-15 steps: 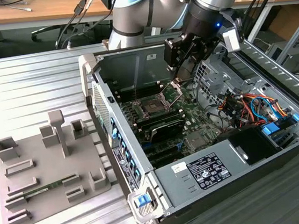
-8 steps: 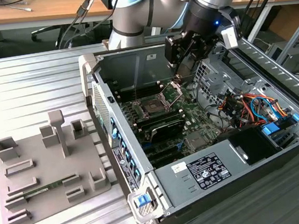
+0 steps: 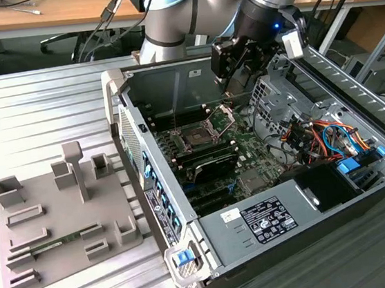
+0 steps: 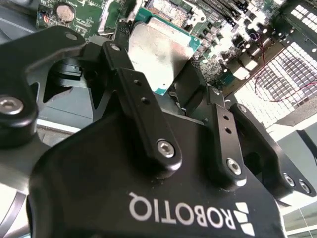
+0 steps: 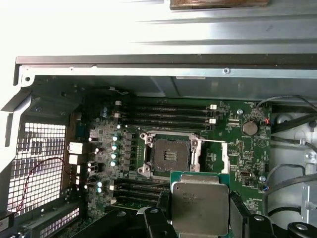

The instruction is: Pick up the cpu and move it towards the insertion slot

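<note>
Both wrist views show the gripper point(image 4: 161, 74) pinching the cpu point(image 5: 199, 206) above the insertion slot point(image 5: 170, 156).

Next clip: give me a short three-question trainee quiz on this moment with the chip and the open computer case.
1. True or false: the gripper is shut on the cpu.
2. In the first wrist view, the insertion slot is: A) open and empty, B) already filled with a chip, C) covered by a fan.
3. In the exterior view, what lies on the grey fixture plate, on the exterior view's left of the computer case?

Key
1. True: its fingers clamp the chip's edges above the motherboard.
2. A.
3. A green memory stick.
</note>
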Available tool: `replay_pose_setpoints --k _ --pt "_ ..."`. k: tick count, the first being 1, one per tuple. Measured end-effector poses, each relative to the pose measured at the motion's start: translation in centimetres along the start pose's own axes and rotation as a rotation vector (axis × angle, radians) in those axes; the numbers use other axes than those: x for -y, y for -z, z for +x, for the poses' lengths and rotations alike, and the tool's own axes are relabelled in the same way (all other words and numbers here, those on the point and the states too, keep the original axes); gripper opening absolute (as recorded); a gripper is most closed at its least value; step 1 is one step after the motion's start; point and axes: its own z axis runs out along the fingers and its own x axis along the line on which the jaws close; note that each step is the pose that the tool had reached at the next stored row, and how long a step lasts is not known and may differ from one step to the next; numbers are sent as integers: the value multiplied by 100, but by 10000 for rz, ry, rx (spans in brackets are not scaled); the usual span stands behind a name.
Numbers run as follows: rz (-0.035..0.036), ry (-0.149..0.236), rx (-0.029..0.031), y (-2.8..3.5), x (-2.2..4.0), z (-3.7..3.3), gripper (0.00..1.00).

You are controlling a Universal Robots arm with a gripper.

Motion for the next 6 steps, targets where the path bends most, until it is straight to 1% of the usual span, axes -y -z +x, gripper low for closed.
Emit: replay_pose_setpoints --k 6 --pt "0 0 0 0 -1 -3 55"
